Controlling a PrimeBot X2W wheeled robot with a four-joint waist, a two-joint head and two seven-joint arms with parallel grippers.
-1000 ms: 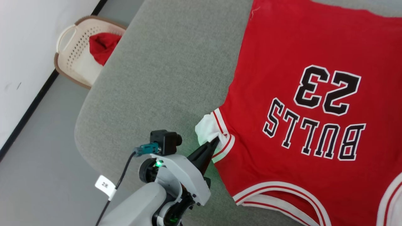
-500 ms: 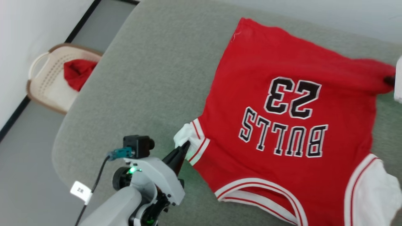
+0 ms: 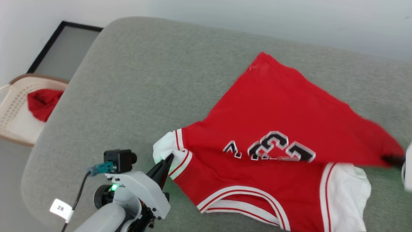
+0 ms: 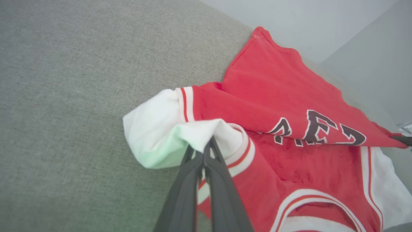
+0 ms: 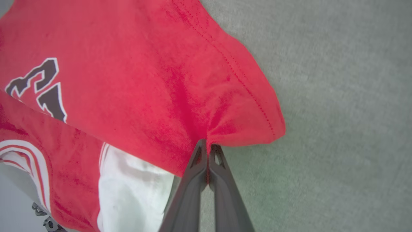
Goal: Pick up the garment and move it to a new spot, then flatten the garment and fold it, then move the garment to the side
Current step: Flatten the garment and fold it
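Red jersey garment [image 3: 283, 109] with white sleeves lies on a grey padded surface [image 3: 135, 80], between the two grippers. The left gripper [image 3: 168, 158] is closed, pinching the white sleeve [image 3: 162, 146] at its tips. The rest of the shirt spreads away to its right. The right gripper [image 5: 208, 145] is also closed and grips one corner of the red hem [image 5: 257, 122]. That corner is held out past the right-hand white sleeve, so the cloth doubles along a crease that half hides the black numerals [image 3: 280, 148].

Judging by this, the move and the flattening look finished and the first fold is partly made. The other hem corner lies unfolded, well beyond both grippers. Finishing the fold and moving the shirt aside remain. A beige basket [image 3: 13, 109] holding red cloth [image 3: 42, 103] sits far to the left gripper's left.
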